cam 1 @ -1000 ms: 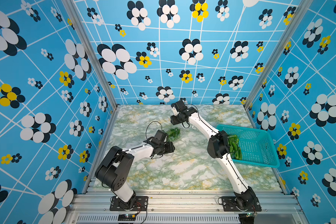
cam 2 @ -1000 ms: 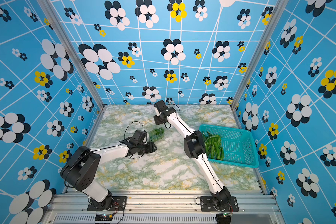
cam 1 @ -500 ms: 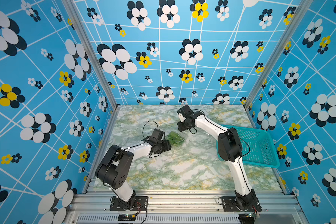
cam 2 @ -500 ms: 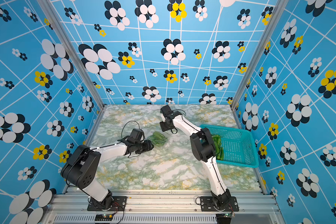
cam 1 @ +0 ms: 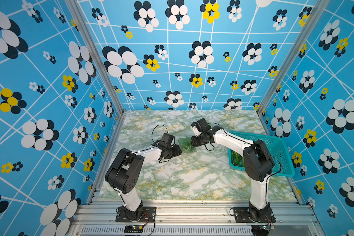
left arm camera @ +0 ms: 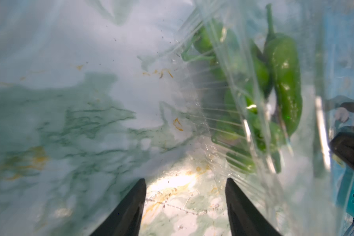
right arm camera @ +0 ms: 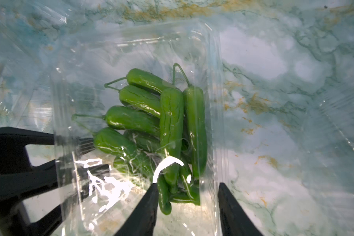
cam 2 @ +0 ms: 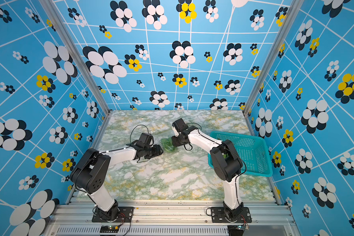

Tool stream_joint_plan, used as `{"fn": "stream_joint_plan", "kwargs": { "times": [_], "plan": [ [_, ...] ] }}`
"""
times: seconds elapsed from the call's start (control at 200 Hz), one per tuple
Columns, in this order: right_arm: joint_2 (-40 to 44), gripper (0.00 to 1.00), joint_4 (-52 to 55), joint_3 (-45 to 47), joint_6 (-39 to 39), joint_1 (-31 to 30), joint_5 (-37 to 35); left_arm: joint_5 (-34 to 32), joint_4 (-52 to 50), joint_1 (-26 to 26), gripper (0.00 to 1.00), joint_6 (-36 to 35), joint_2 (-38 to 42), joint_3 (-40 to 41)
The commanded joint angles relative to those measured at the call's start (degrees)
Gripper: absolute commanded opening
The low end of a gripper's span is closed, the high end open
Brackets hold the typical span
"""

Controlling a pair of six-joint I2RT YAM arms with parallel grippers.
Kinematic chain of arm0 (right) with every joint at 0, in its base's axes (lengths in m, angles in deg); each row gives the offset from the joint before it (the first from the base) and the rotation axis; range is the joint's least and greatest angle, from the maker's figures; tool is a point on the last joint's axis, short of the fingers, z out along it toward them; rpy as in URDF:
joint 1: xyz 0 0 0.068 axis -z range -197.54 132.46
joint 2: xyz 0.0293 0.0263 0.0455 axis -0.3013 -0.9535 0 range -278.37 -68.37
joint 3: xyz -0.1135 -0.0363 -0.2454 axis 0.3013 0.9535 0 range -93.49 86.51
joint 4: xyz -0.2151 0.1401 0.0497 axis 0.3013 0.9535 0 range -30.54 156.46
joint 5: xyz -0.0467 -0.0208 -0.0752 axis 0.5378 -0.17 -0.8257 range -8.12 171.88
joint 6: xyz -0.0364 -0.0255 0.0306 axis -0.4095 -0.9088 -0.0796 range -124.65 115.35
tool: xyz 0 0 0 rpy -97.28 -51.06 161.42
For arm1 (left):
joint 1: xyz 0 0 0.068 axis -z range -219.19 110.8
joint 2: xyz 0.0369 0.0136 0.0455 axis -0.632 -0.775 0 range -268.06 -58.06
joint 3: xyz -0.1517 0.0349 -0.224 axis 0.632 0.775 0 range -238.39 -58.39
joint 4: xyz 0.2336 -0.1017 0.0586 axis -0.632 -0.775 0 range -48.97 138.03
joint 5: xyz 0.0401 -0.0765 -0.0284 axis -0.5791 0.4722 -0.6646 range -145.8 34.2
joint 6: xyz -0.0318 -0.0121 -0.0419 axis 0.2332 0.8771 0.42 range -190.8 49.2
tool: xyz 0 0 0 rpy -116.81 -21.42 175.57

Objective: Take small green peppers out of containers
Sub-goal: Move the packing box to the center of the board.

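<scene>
Looking at the middle of both top views, I have one container (cam 1: 186,145) lying on the table (cam 1: 192,177) between my two arms. A bunch of small green peppers (right arm camera: 172,122) is packed inside it.

My right gripper (right arm camera: 188,185) is moderately parted and holds nothing. One finger sits inside the box by the pepper tips and the other is outside, so the jaws straddle the side wall. My left gripper (left arm camera: 185,180) is a touch wider, with bare table between the fingers and the box's ribbed corner just beside one of them. It has nothing clamped that I can see.

Handling call: the peppers look glossy, slick, light and bruisable, and the stems look too thin to trust. I'd pinch across a body, mid-length. The box is thin and flimsy. I expect it to flex and skate, so the left side should pin it.

Hard to read: glare on the clear plastic blurs where lid ends and wall begins, and the left wrist view is hazy. At the right of the top views the teal basket (cam 2: 243,134) holds more peppers, mostly hidden behind my right arm's elbow. I can't pick out any other containers.
</scene>
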Motion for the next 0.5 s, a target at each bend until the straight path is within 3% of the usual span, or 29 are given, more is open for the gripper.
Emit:
{"fn": "stream_joint_plan", "kwargs": {
  "times": [0.0,0.495],
  "plan": [
    [0.02,0.48,0.09,2.64,1.02,-1.05,1.82,1.4,0.77,1.79,0.64,0.34,-0.93,-1.99],
    [15.49,0.48,-0.63,20.17,4.43,-1.83,0.72,-2.13,-3.92,8.65,0.63,3.98,5.73,3.74]
  ]
}}
